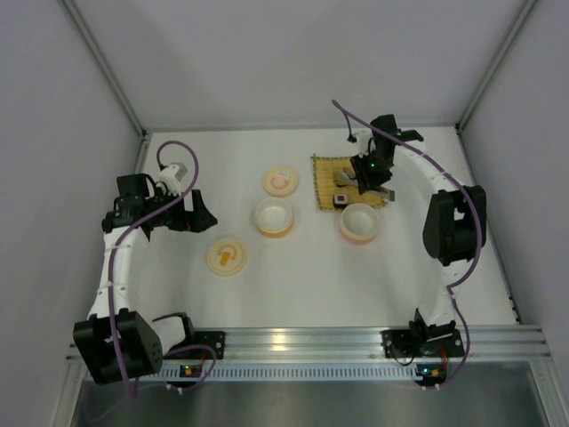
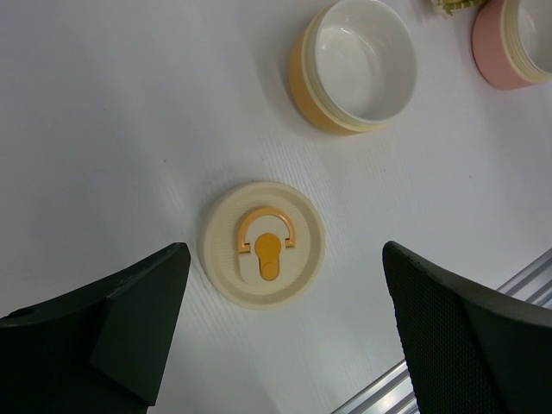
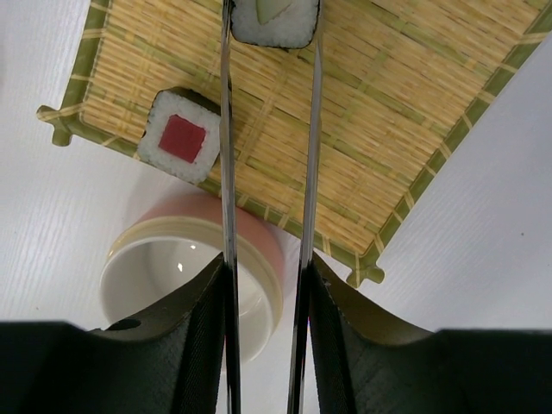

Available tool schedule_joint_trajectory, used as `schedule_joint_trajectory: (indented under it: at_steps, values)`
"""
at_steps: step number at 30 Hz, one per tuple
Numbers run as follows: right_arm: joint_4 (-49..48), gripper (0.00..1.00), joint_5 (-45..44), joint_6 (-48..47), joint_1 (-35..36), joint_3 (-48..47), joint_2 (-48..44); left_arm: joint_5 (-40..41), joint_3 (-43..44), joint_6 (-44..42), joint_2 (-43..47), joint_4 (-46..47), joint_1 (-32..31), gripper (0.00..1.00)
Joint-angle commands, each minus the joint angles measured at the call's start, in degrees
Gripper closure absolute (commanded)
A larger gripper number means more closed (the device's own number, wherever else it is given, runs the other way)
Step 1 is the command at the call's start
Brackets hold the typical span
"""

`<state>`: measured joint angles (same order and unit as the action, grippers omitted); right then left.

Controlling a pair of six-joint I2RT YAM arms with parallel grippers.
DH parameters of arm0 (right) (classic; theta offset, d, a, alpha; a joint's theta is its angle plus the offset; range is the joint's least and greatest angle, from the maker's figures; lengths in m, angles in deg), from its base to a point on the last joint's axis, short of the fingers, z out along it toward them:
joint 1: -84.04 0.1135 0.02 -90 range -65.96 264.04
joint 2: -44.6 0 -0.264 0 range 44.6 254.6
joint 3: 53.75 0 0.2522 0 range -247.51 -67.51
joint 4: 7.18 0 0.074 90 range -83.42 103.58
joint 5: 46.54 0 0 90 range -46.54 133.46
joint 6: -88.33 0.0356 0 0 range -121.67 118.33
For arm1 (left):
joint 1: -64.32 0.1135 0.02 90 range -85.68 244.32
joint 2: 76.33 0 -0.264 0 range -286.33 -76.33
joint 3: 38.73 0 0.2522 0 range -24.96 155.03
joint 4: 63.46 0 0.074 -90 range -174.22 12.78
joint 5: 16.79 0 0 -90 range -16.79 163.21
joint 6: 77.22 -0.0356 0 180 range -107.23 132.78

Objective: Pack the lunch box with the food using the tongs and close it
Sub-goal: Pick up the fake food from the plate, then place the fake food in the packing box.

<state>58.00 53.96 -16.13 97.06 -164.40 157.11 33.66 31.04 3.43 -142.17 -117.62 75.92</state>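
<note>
Clamping the tongs [image 3: 226, 172] by their thin arms, the right pincer [image 3: 266, 285] holds them over the woven mat [image 3: 388, 129], one arm either side of the roll with the green centre [image 3: 276, 21]; the tips run out of view, so whether they grip it I cannot tell. The roll with the red centre [image 3: 183, 136] lies on the mat nearby, and the pink bowl [image 3: 185, 285] sits empty at the mat's edge. The left pincer [image 2: 285, 285] hangs wide apart near the lid [image 2: 263, 256] on the desk [image 2: 103, 129]. Smooth metal could slip on the soft roll and drop it short of the bowl; too hard a squeeze could crush it or twist the tongs.
</note>
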Motion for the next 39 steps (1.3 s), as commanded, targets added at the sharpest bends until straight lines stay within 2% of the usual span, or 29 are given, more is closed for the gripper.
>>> schedule_joint_trajectory:
  at_steps: [1,3,7,16,20,26,39]
  values:
    - [-0.89,0.72,1.53,-0.04,0.70,-3.93,-4.92,-0.35,-0.20,-0.24,1.42,2.43,0.18,0.02]
    - [0.52,0.77,2.41,-0.22,0.78,-5.33,-6.33,-0.26,-0.11,0.29,1.51,2.69,0.18,0.02]
    - [1.93,0.80,6.54,-0.48,1.74,-6.39,-11.33,-1.67,-0.11,1.17,1.16,3.22,0.18,0.02]
    - [1.84,0.81,7.78,1.27,17.12,-1.74,-18.20,-5.27,1.74,0.47,-0.51,0.68,0.27,0.02]
    - [0.79,0.80,7.25,1.10,22.30,-0.59,-18.12,-5.10,1.21,0.64,-0.16,0.85,0.27,0.02]
    - [0.53,0.80,6.72,0.57,26.00,0.64,-15.92,-4.39,0.95,0.20,0.63,0.94,0.45,0.02]
    - [-1.32,0.76,4.88,-0.40,27.33,1.17,-9.07,-4.39,0.51,-0.06,0.36,1.38,0.45,0.02]
